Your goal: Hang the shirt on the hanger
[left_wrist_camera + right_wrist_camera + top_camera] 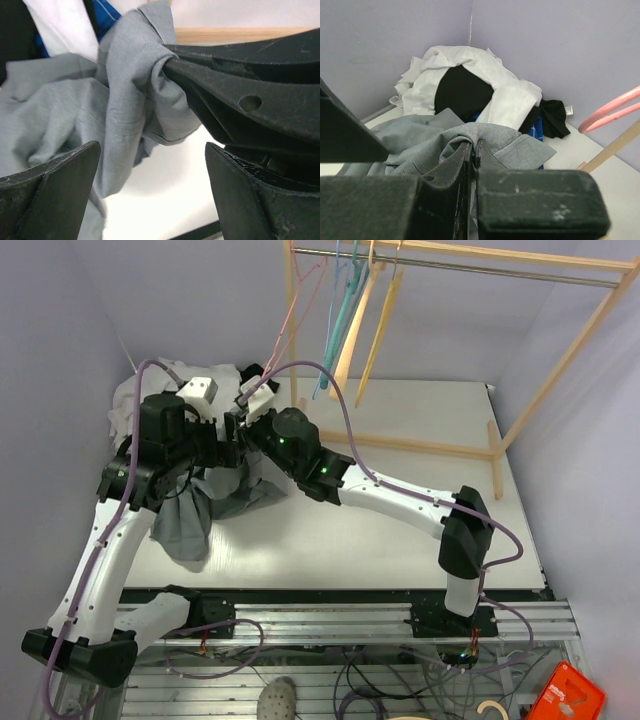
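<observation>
Hidden overhead, plain at the wrist: right gripper (472, 146) clamped on the shirt (520, 146), left gripper (152, 170) gaping beside it, white garment (512, 95) behind.

It was probably a robotics lab: plain lilac walls (200, 300) boxed in a white table (330, 550), an aluminium frame (330, 615) and loose cables (370, 680) ran along the table's near edge, and a wooden rack (400, 444) with hangers stood on its far half.

L arm (98, 562): jaws wide. R arm (390, 498): jaws pinched tight (wrists close).
</observation>
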